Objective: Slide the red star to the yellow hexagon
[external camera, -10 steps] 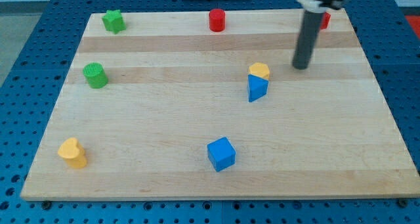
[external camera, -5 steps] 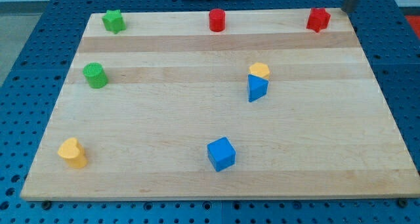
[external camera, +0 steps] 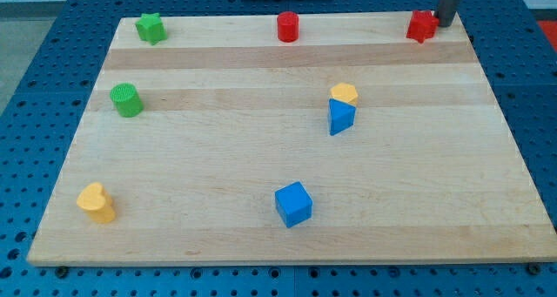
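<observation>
The red star point(external camera: 422, 25) sits at the board's top right corner. My tip point(external camera: 446, 23) is just to its right, close beside it or touching; I cannot tell which. The yellow hexagon point(external camera: 344, 94) lies right of centre, below and to the left of the star, with the blue triangle point(external camera: 340, 117) touching its lower side.
A red cylinder point(external camera: 288, 26) stands at top centre and a green star point(external camera: 150, 27) at top left. A green cylinder point(external camera: 127, 99) is at the left. A yellow heart-like block point(external camera: 97, 202) is at bottom left and a blue cube point(external camera: 293, 204) at bottom centre. The wooden board point(external camera: 218, 158) rests on a blue pegboard.
The rod left its spot right of the yellow hexagon, went up past the board's top right corner, and has now come down just right of the red star. No block has moved.
</observation>
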You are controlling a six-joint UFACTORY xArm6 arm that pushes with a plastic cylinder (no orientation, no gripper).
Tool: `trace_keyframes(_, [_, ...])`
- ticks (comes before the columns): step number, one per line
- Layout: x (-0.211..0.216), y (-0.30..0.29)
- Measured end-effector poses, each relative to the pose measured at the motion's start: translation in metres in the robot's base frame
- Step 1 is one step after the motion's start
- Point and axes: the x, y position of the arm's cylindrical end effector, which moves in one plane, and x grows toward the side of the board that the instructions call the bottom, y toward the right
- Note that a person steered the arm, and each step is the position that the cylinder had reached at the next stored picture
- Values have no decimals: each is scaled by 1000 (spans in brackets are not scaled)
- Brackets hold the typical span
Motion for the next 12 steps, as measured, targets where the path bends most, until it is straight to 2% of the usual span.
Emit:
trace_keyframes(2, [19, -42])
trace_keyframes(8, [19, -179])
trace_keyframes(9, [32, -195])
trace_keyframes(12, [106, -221])
